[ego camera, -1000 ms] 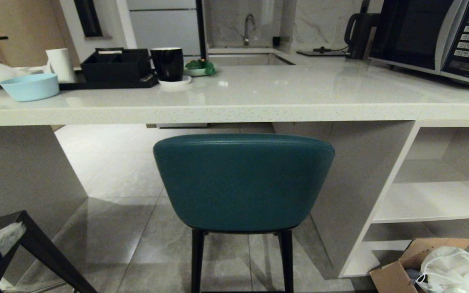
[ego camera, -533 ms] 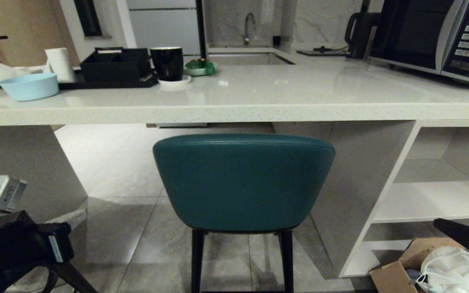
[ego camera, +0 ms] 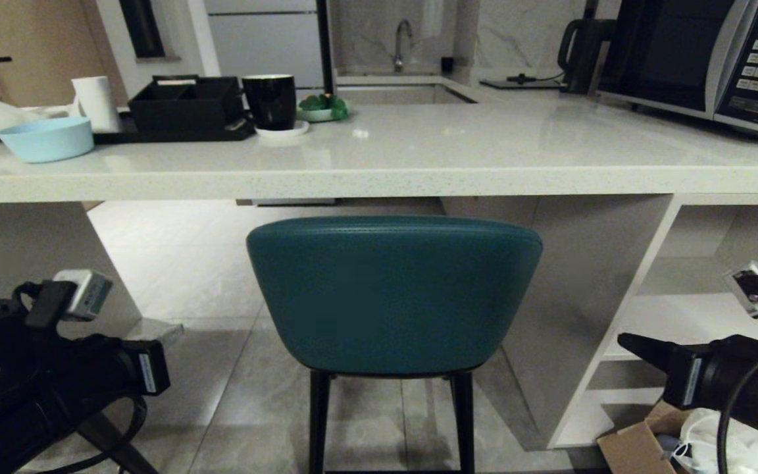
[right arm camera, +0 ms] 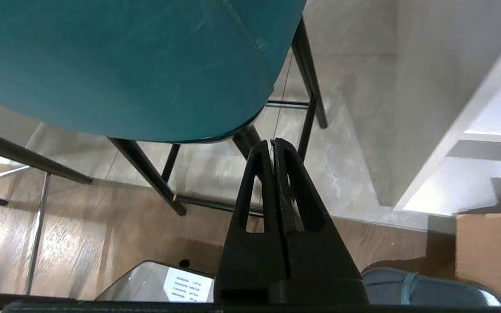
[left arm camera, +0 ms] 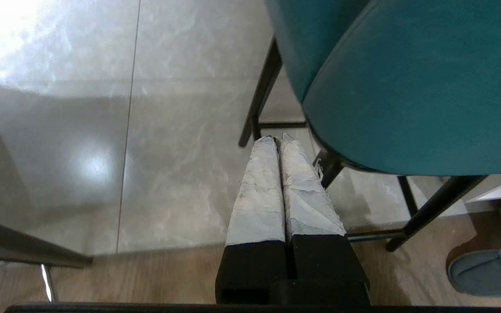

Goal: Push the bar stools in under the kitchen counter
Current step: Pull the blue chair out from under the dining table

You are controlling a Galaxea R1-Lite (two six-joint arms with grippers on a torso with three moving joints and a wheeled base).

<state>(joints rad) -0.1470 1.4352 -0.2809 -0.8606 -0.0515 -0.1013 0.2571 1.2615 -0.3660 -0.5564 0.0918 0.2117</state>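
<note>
From my head I look at the teal stool (ego camera: 393, 296), which stands in the middle with its curved back toward me. Its back sits just below the front edge of the white tabletop (ego camera: 418, 178), and its thin black legs stand on the grey tile floor (ego camera: 221, 395). My left tool (ego camera: 162, 332) is low on the left side, well apart from the stool, and my right tool (ego camera: 626, 342) is low on the right side, near the white shelves (ego camera: 701, 329). On the tabletop I see a light blue bowl (ego camera: 45, 139), a black mug (ego camera: 270, 101), a black tray (ego camera: 181, 108) and a microwave (ego camera: 701, 59). A cardboard box (ego camera: 635, 444) sits on the floor by my right arm. From my left wrist I see my left tool (left arm camera: 277, 139) with its two pale wrapped fingers (left arm camera: 259, 191) pressed together and holding nothing. The teal stool (left arm camera: 415, 87) is just beside them, and I cannot tell if they touch it. A grey slipper (left arm camera: 487, 271) lies on the wood floor. From my right wrist I see my right tool (right arm camera: 272, 142) with its black fingers (right arm camera: 294, 191) pressed together, also holding nothing. The teal stool (right arm camera: 120, 65) is close to the tips, with its black legs beside them.
</note>
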